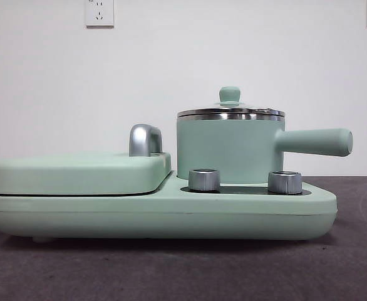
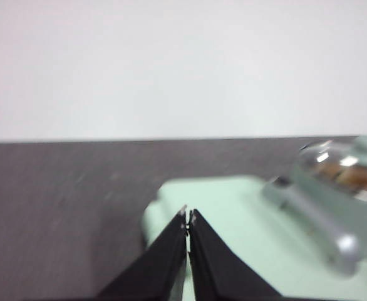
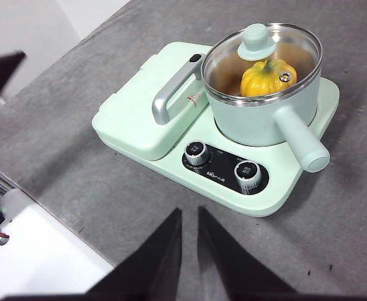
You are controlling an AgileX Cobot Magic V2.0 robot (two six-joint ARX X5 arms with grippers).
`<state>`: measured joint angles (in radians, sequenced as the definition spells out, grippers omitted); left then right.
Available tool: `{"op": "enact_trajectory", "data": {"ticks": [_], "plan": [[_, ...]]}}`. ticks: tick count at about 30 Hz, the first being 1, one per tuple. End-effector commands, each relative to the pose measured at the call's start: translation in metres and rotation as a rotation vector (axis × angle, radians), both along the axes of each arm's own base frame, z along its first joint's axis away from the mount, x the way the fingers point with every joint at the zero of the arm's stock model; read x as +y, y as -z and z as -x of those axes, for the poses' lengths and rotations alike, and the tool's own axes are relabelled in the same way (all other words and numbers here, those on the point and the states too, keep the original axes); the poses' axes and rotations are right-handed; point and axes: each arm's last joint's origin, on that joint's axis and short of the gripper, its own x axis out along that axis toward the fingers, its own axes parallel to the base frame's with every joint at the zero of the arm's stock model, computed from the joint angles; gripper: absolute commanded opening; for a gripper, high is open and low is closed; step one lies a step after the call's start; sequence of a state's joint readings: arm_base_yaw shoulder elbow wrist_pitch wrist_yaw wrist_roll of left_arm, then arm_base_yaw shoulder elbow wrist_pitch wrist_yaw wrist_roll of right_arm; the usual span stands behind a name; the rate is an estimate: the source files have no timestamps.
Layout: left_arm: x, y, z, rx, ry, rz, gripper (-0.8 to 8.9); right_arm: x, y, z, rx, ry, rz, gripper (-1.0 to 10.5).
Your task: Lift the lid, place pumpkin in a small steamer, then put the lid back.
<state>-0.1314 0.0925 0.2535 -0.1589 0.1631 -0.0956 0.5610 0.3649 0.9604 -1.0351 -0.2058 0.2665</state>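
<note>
Pumpkin (image 3: 266,76): yellow-orange, ribbed, green stem; sits inside the small steamer (image 1: 228,150), seen through the glass. Lid (image 1: 230,111): seated level on the steamer's steel rim, knob up. Steamer: stands on the wide mint-green base (image 1: 171,213), handle pointing away from the flat cover (image 1: 77,172); two silver knobs (image 3: 197,152) in front of it. Base: on the grey counter (image 3: 108,200), well in from its edges. Left gripper (image 2: 187,219): jaws pressed together, empty, above the cover. Right gripper (image 3: 188,216): narrow gap, empty, raised clear of the base.

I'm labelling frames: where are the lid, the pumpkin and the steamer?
lid (image 3: 257,39): right wrist view, on its knob.
pumpkin (image 3: 263,78): right wrist view, on its body.
steamer (image 1: 224,150): front view, on its wall.
</note>
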Motion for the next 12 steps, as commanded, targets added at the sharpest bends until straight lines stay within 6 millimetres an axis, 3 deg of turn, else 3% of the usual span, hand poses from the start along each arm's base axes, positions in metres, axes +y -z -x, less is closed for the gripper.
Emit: {"op": "enact_trajectory", "data": {"ticks": [1,12], "plan": [[0.002,0.02,-0.004,0.028,-0.027,-0.014,0.07,-0.001,-0.004,0.002,-0.025,-0.005,-0.009,0.4],[0.007,0.071,-0.012,0.154,-0.16,-0.02,0.07,-0.001,-0.004,0.002,-0.024,-0.005,-0.009,0.4]]}}
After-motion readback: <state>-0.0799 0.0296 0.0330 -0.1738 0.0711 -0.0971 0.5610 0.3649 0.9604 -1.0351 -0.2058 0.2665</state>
